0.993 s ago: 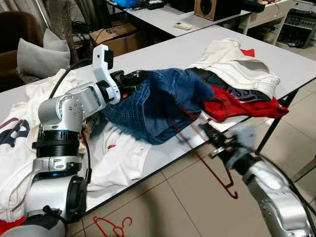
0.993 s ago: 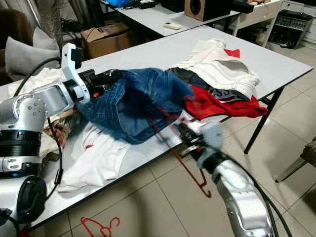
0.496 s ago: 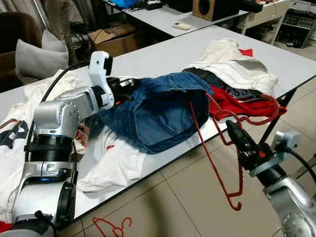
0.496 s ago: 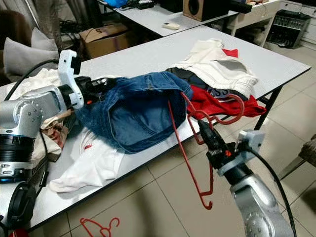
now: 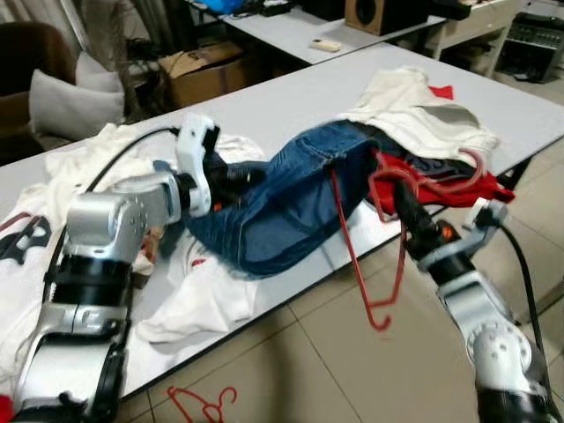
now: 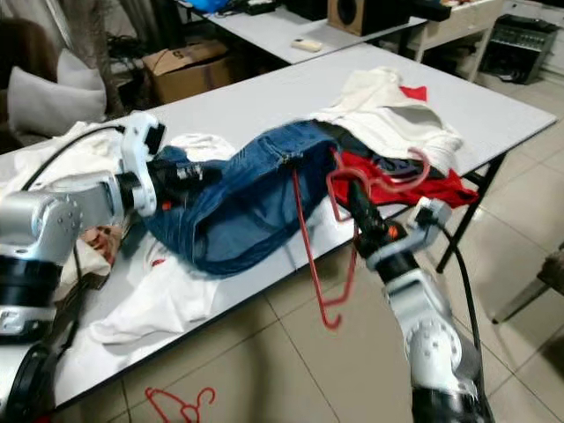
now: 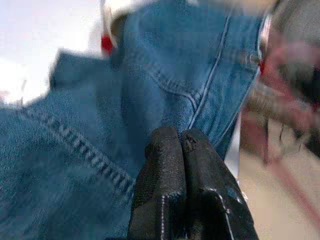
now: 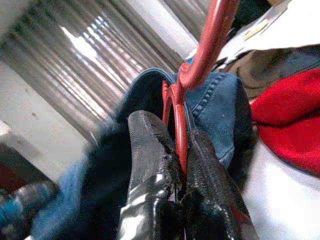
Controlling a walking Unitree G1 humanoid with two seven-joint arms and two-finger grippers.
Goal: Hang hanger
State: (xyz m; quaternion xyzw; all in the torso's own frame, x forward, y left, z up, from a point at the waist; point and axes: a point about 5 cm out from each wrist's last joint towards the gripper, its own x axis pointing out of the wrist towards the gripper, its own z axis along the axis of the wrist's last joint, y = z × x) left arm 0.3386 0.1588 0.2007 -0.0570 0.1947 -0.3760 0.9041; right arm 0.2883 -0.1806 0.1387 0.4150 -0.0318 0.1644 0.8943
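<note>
Blue jeans (image 5: 291, 207) lie spread over the grey table (image 5: 291, 97), waist end toward the table's right front edge. My left gripper (image 5: 236, 174) is shut on the denim at the jeans' left end; the left wrist view shows its fingers (image 7: 165, 165) pressed together over a seam. A red wire hanger (image 5: 353, 256) hangs off the front edge, one arm tucked into the jeans' opening. My right gripper (image 5: 397, 196) is shut on the hanger near its neck, and the right wrist view shows the red wire (image 8: 210, 40) clamped between both fingers.
A heap of white, dark and red clothes (image 5: 432, 132) lies at the table's right end. White garments (image 5: 203, 282) cover the left part. A second red hanger (image 5: 204, 405) lies on the tiled floor. Behind stand another table (image 5: 291, 35), a cardboard box (image 5: 198, 66) and a cushion (image 5: 66, 101).
My right arm has moved a little and turned, keeping the hanger at the jeans' opening. My left gripper has lowered the jeans' left end a little.
</note>
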